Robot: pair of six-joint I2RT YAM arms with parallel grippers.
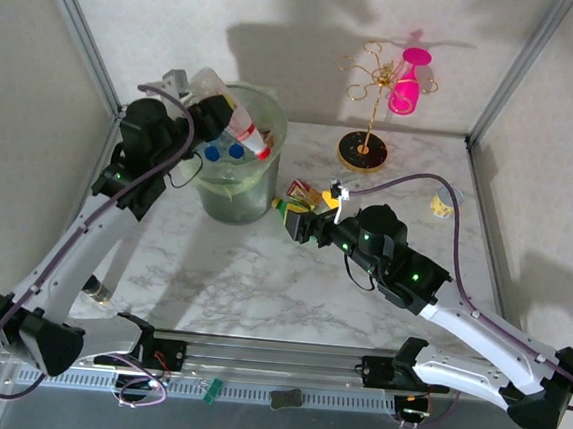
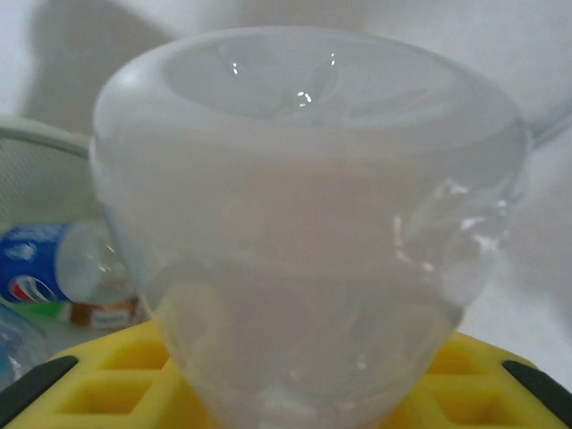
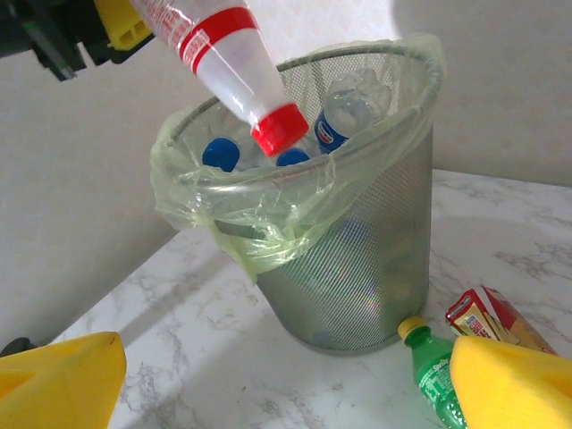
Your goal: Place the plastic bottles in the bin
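At eleven o'clock, clamping a red-capped bottle [image 3: 234, 64] by its middle in the left gripper [image 1: 213, 111], tilted cap-down over the bin [image 3: 357, 259]. Probably the drop step: next, simply let go there. At the bin's four o'clock, holding the right gripper [image 3: 286, 384] wide and empty beside a lying green bottle [image 3: 435, 374].

A white marble-patterned tabletop with grey veining [image 1: 260, 283] forms the floor of the enclosure; a ribbed silver aluminium rail [image 1: 274, 359] runs along its near edge. Plain off-white panels close it in, a back wall panel [image 1: 313, 26], a left side panel [image 1: 25, 101] and a right side panel [image 1: 559, 198]; a slanting grey metal left post [image 1: 78, 31] and a matching right post [image 1: 518, 69] mark the rear corners. Light is bright and even on the marble; soft dark shadows fall across the back wall panel and the right side panel.
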